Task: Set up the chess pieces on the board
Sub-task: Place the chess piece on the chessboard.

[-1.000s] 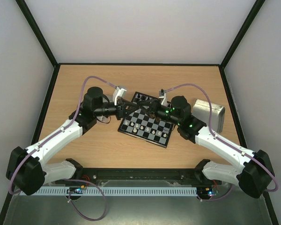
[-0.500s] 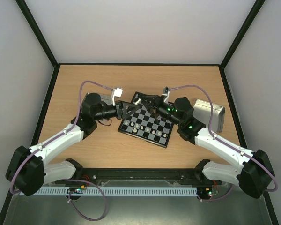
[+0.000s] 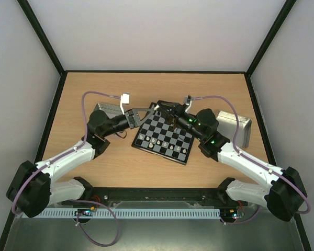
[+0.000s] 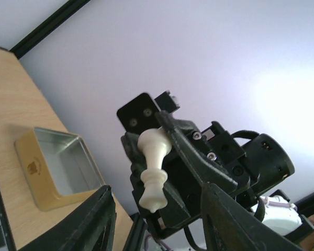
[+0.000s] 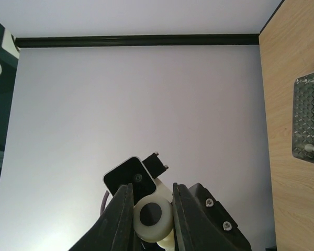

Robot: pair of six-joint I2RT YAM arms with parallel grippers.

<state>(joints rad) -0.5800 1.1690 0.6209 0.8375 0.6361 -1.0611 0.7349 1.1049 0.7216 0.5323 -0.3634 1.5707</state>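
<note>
Several cream-white chess pieces (image 3: 161, 144) stand along the near rows of the board (image 3: 170, 130); most of its other squares look bare. Over the board's far-left corner the left gripper (image 3: 146, 111) has its fingers spread wide with nothing between them. Just beyond it, over the board's far edge, the right gripper (image 3: 166, 108) has its fingers drawn narrow on a cream-white piece (image 4: 154, 170), held in the air at its base end, the round underside facing the right wrist camera. A second ago the two grippers met over the board's far half with the left one closed. Since then the left has let go and drawn back toward the board's left side, uncovering a metal tray (image 3: 105, 109) there. That reads as a finished handover: the piece now belongs to the right arm, and the likely next step is to turn it upright and set it on its square. A second tray (image 3: 233, 125) lies right of the board. Whether the held piece is a pawn or a bishop is hard to make out. From overhead the board's far corner is too crowded by fingers to tell whether pieces stand there. No black pieces can be picked out, and only part of each tray's inside shows.
</note>
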